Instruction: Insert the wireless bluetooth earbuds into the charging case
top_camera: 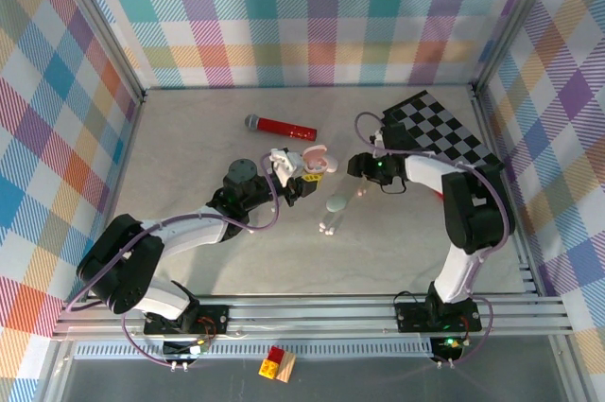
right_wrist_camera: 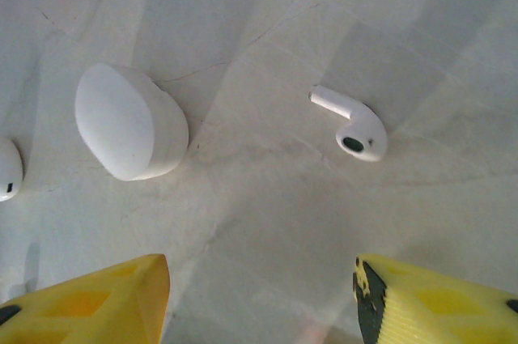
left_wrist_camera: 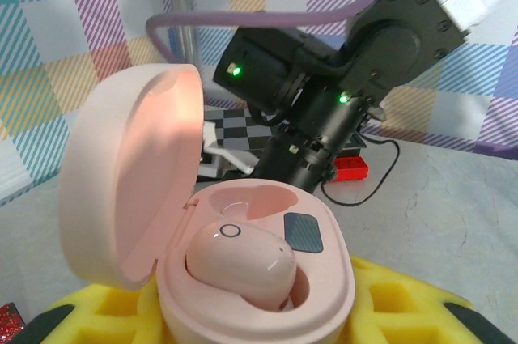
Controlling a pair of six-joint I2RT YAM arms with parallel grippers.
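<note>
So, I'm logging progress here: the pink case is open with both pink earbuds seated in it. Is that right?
Not quite. The pink case is open, but only one pink earbud is seated in it. The second slot behind that earbud is empty, as the left wrist view shows.

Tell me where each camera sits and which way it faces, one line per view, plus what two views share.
Top external: above and behind the bases, looking down at the table; both arms show, with left tool and right tool.
Left wrist: on the left arm, looking along its yellow fingers at the open pink case they grip, right arm beyond.
Right wrist: looking down at a white earbud and white oval case; its spread pads show.
Shared: the pink case, in top and left wrist views.
</note>
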